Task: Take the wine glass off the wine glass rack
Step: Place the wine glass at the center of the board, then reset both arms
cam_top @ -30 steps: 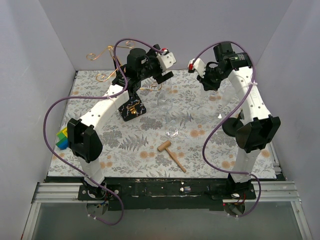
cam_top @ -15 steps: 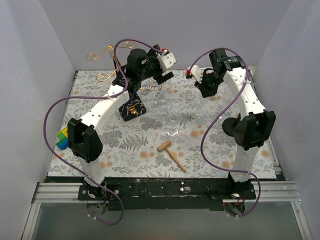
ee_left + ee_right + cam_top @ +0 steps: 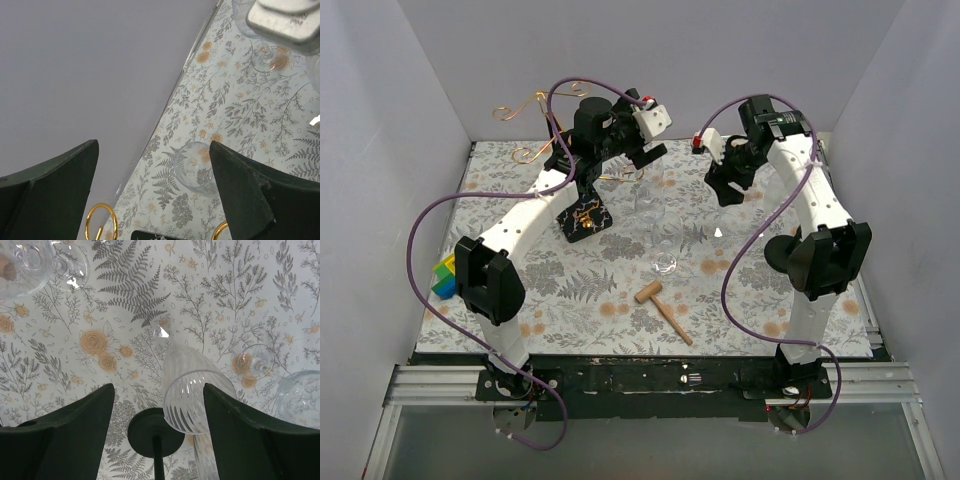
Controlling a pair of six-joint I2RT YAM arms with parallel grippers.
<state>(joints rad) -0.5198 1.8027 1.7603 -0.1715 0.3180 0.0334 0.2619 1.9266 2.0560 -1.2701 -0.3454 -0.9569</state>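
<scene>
A ribbed clear wine glass (image 3: 192, 395) leans between the wide-apart jaws of my right gripper (image 3: 159, 390), close against the right finger; the left finger stands clear of it. A dark round disc on a thin stem (image 3: 150, 432) shows just below it. From above, my right gripper (image 3: 720, 192) points down at the mat right of centre. The wine glass rack (image 3: 525, 103), gold scrolled wire on a black base (image 3: 582, 215), stands at the back left. My left gripper (image 3: 642, 158) hangs open beside it, with gold loops (image 3: 100, 220) below the left gripper (image 3: 154, 145).
Other clear glasses stand on the floral mat (image 3: 650, 200) (image 3: 666, 263), and one bowl (image 3: 195, 167) lies under the left jaws. A wooden mallet (image 3: 663, 305) lies near the front. A coloured block (image 3: 443, 278) sits at the left edge. Grey walls enclose three sides.
The right gripper has come down toward the mat and its jaws have gone from shut to wide apart. The left arm has stayed put.
</scene>
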